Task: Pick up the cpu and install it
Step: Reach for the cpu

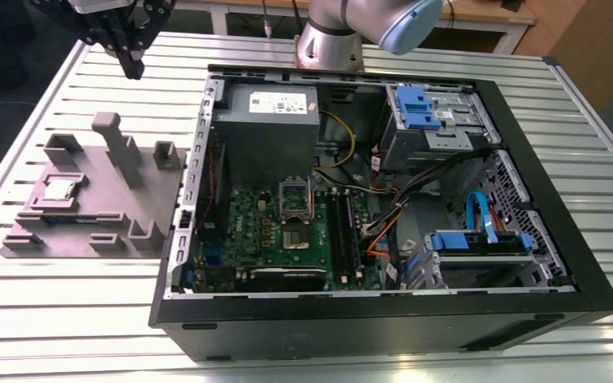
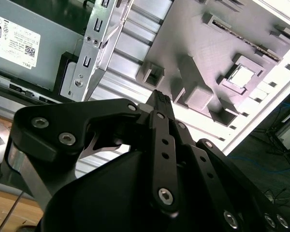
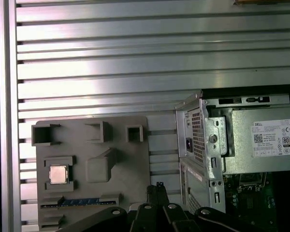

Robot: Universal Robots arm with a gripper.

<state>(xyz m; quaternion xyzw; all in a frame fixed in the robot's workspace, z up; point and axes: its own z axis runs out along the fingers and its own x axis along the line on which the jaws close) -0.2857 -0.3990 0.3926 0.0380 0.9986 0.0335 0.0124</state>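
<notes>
Arm poised over the slatted table, pick not yet made: my gripper hangs above bare slats beyond the grey-mauve fixture block. Its fingers are pressed together at the tips, as far as I can see in both wrist views, w/ nothing between them. The cpu, silvery top up, lies flat in a shallow walled pocket on the block, on the exterior view's left. It is well apart from the gripper and outside the open PC case. The motherboard lies inside the case, its socket approx. mid-board. Risks as I judge them: a closed tool coming down on the chip would press it, not take it. The pocket's low walls leave little room for fingertips, so a slight offset could catch a wall or tip the chip. The upright posts stand near the pocket and could foul the linkage. A thin flat chip held by its edges may slip or twist in transit. Any skew or wrong orientation at the socket could, I reckon, damage the contacts.
</notes>
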